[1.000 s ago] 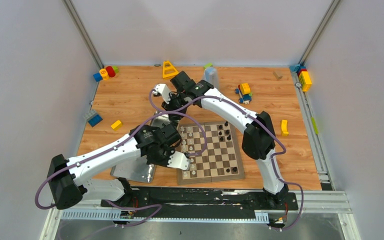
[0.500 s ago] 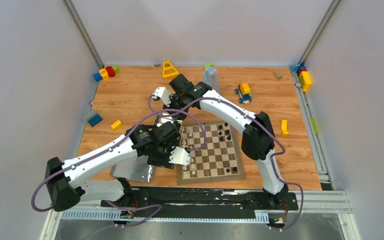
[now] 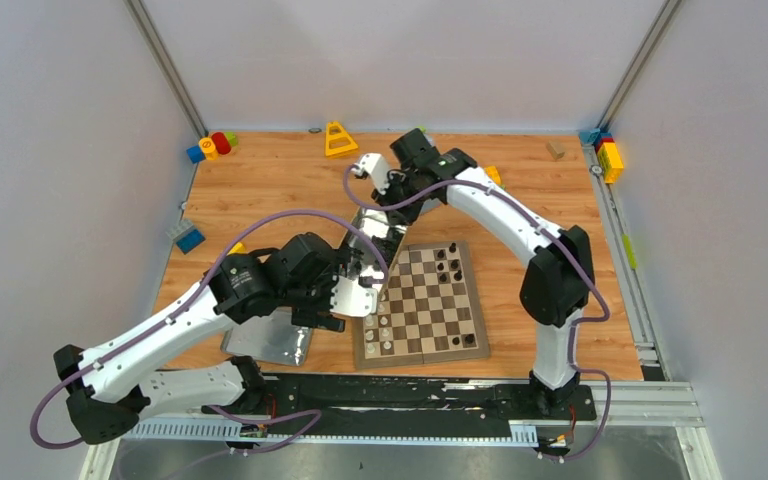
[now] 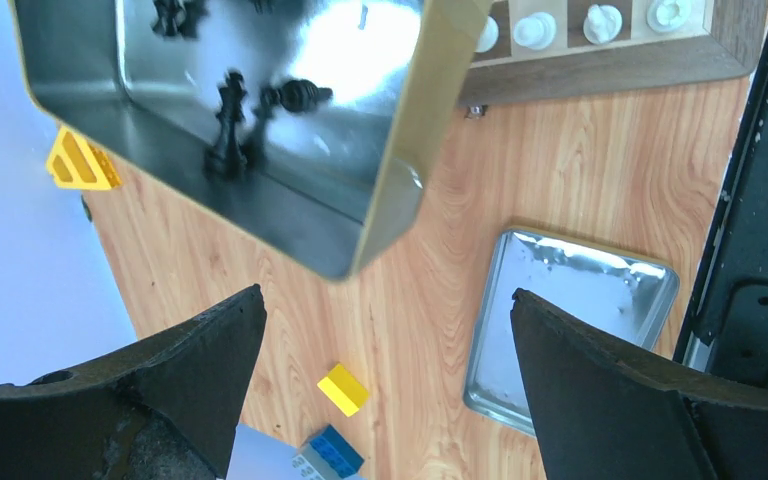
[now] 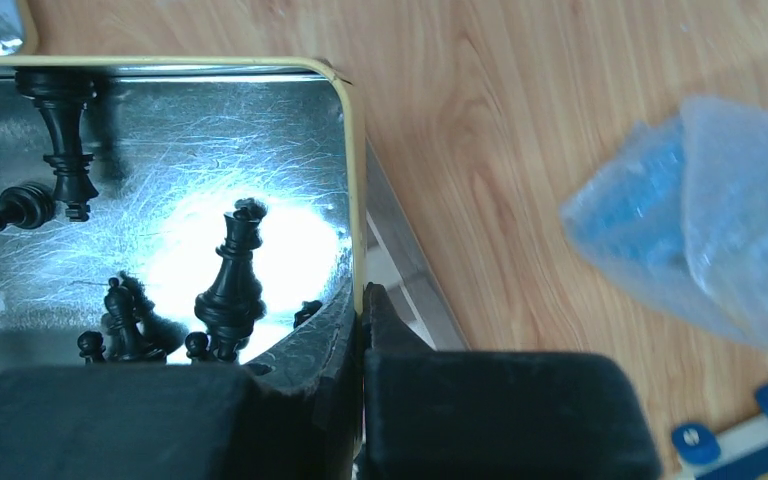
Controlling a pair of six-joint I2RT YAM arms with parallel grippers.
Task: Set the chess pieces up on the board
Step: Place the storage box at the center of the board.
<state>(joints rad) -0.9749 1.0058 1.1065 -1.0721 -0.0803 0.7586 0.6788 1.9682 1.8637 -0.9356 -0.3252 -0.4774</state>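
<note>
Board (image 3: 440, 300) sits flat on the tabletop (image 3: 260, 190), a silver tin (image 3: 378, 232) tilted over its far-left corner, right jaws clamped on the tin's rim, left jaws gaping empty by the board's left edge, black chess pieces (image 5: 232, 275) inside the tin.

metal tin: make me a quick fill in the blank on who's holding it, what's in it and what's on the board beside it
1. The right gripper clamps the metal tin by its rim, and the chess pieces inside it are all ___.
2. The left gripper holds nothing, and its jaws stand ___.
3. In the left wrist view, the row of pieces along the edge of the board is ___ in colour.

Missing words: black; open; white
</note>
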